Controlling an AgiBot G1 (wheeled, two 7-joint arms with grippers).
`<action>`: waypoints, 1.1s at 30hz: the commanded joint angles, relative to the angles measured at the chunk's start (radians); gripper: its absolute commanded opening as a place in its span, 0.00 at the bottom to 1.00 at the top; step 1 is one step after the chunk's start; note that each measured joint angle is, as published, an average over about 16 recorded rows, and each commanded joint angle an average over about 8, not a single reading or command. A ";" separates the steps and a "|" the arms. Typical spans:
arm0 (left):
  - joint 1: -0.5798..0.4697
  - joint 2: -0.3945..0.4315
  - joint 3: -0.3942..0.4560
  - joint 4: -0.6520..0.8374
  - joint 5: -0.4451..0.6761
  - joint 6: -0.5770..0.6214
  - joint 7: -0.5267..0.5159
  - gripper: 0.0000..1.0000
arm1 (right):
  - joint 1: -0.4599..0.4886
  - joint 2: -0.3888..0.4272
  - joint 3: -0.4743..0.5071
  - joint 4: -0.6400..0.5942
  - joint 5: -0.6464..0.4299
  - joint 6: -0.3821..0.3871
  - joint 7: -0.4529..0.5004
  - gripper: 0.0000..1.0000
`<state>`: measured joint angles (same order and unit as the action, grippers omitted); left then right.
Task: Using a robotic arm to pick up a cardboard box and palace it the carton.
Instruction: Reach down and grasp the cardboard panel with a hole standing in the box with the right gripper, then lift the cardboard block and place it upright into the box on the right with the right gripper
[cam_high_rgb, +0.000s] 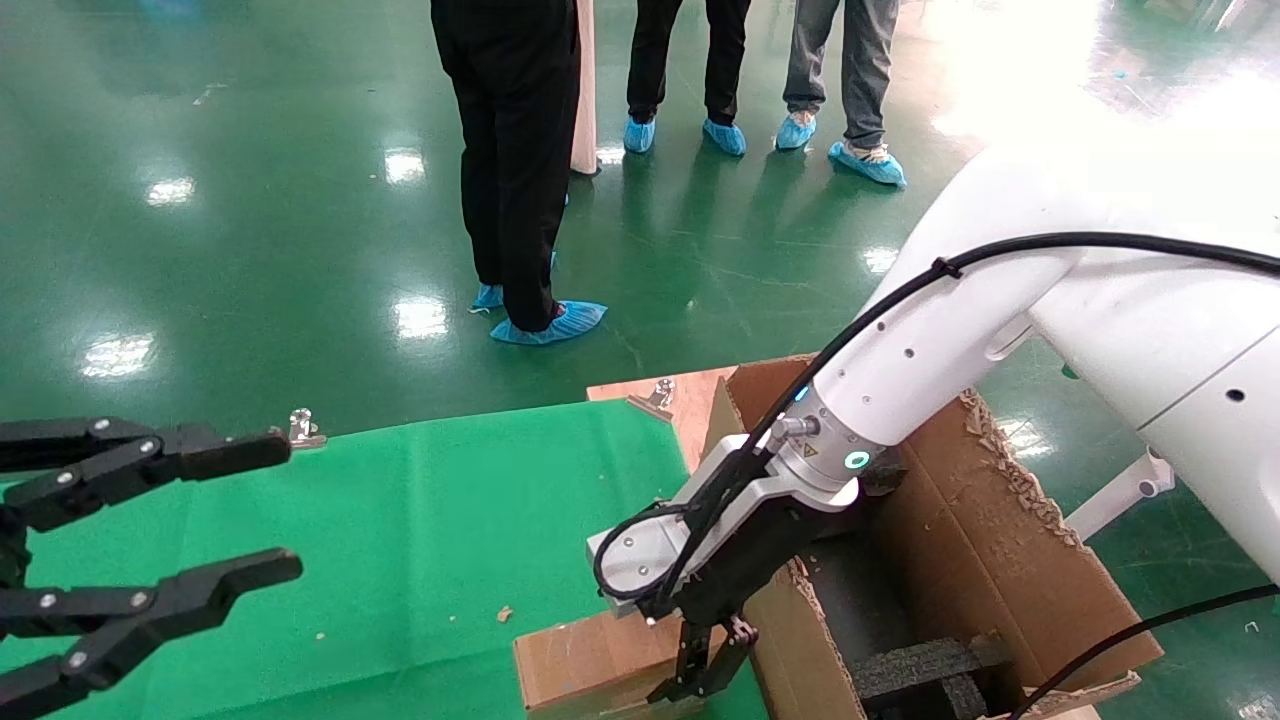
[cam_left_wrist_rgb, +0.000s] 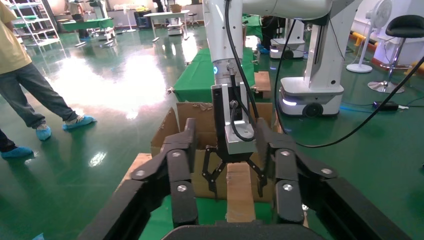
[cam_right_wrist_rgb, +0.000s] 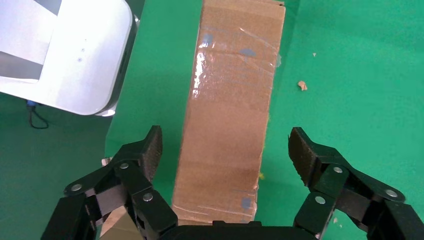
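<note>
The small brown taped cardboard box (cam_high_rgb: 580, 665) lies on the green cloth at the near edge, right beside the carton's (cam_high_rgb: 1000, 540) outer wall. My right gripper (cam_high_rgb: 690, 688), on the white robotic arm (cam_high_rgb: 930, 350), hangs just above the box, open, one finger on each side of its narrow width. In the right wrist view the box (cam_right_wrist_rgb: 230, 100) runs between the open fingers (cam_right_wrist_rgb: 150, 147) without touching them. My left gripper (cam_high_rgb: 280, 505) is open and empty at the left. The left wrist view shows the box (cam_left_wrist_rgb: 239, 200) under the right gripper.
The carton has ragged flap edges and black foam blocks (cam_high_rgb: 920, 665) inside. The green cloth (cam_high_rgb: 420, 520) is clipped to a wooden board (cam_high_rgb: 690, 395) by metal clips (cam_high_rgb: 303, 428). Several people (cam_high_rgb: 515, 150) stand on the green floor beyond the table.
</note>
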<state>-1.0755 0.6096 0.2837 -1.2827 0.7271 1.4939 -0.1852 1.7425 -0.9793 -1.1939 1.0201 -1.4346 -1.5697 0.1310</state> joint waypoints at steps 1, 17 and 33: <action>0.000 0.000 0.000 0.000 0.000 0.000 0.000 1.00 | -0.001 0.001 0.001 0.001 0.001 0.000 0.000 0.00; 0.000 0.000 0.000 0.000 0.000 0.000 0.000 1.00 | 0.001 0.007 0.007 0.002 0.010 0.004 0.002 0.00; -0.001 0.000 0.001 0.001 0.000 0.000 0.001 1.00 | 0.197 0.097 0.056 -0.051 0.124 -0.013 -0.028 0.00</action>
<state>-1.0761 0.6095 0.2848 -1.2818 0.7267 1.4940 -0.1845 1.9410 -0.8836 -1.1454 0.9691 -1.3112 -1.5816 0.1023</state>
